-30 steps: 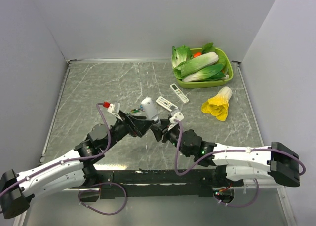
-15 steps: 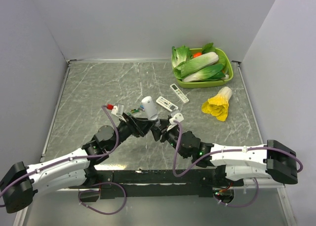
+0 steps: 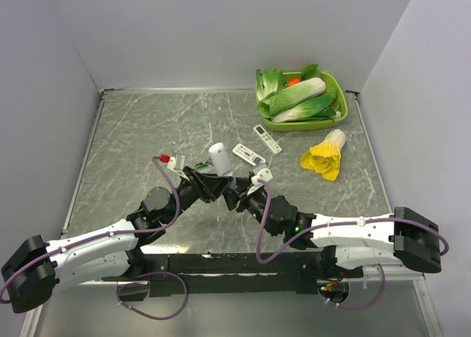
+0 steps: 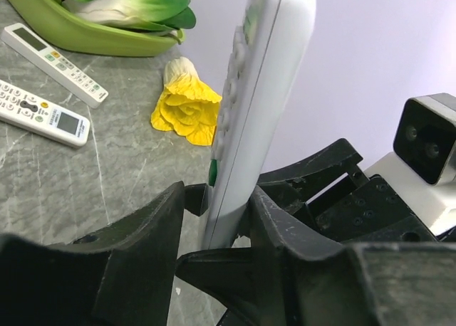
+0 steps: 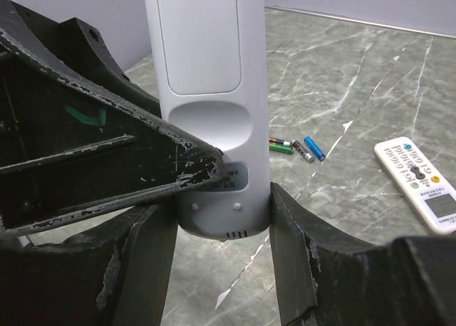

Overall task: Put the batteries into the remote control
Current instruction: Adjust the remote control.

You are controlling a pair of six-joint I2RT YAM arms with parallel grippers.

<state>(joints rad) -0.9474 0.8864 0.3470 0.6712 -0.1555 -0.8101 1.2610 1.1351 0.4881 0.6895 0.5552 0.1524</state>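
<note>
Right gripper (image 5: 222, 216) first: its fingers (image 5: 306, 269) are black matt plastic, rough-grained, edges chipped and scratched pale. Between them, the remote control (image 5: 206, 91) is smooth white plastic with a soft satin sheen and crisp moulded seams. The left gripper (image 4: 217, 205) has the same worn, dull black finish, speckled up close. Beneath both, the table (image 5: 370, 77) looks like polished grey stone, white-veined and lightly glossy. Just beyond the right fingertips, the batteries (image 5: 313, 147) wear shiny wrappers. Further right, another remote (image 5: 420, 183) is white plastic with a glossy display window. Ahead of the left gripper sit a glossy green plastic tray (image 4: 71, 38) and a matt, crinkled yellow cabbage (image 4: 185, 112).
</note>
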